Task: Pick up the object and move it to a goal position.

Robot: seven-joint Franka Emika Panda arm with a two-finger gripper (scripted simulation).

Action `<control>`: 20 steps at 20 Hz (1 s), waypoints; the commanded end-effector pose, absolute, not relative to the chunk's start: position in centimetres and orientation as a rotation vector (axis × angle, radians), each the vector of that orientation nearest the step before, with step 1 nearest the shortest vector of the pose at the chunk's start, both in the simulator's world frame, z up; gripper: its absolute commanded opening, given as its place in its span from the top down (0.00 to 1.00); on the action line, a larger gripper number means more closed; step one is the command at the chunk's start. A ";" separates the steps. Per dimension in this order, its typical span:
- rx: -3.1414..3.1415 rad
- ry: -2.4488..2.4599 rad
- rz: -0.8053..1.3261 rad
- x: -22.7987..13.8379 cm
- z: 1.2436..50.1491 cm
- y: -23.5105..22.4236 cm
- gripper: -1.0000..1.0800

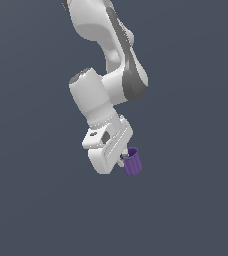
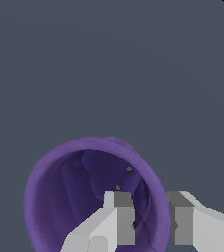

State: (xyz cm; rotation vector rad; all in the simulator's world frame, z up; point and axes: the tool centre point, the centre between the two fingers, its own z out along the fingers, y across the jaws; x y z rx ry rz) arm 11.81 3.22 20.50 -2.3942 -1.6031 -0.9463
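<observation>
Between the fingertips of the white gripper point(image 1: 124, 159), a small purple cup point(image 1: 132, 161) hung in open space, with no desk, floor or other support visible anywhere beneath it. The cup, faintly ribbed along its sides and darker at its hollow end, sat tilted, its mouth turned up toward the hand. From the wrist view, the cup point(image 2: 50, 197) showed a round rim and a deep, shadowed interior; one finger point(image 2: 119, 216) reached inside the mouth while the other stood just outside the wall, so the gripper point(image 2: 151, 219) was clamped on a single section of the rim, not around the whole body.

Judged from its size against the hand, the cup was probably light, and its thin wall looked stiff enough to take a pinch without folding. Such a wall grip appeared a sensible place to hold it, though a hold on one side alone could let the cup swing or slip if the arm moved sharply.

Behind the hand, the Franka arm point(image 1: 113, 75) descended from the top of the exterior view against a flat grey-blue backdrop. No goal marker could be seen in either view.
</observation>
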 end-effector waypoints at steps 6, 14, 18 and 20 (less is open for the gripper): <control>-2.261 -1.679 -1.165 13.5 24.7 3.1 1.00; -2.094 -1.747 -1.388 14.6 29.2 3.0 1.00; -2.016 -1.772 -1.479 14.9 31.1 2.9 1.00; -1.982 -1.781 -1.516 14.9 31.9 2.9 1.00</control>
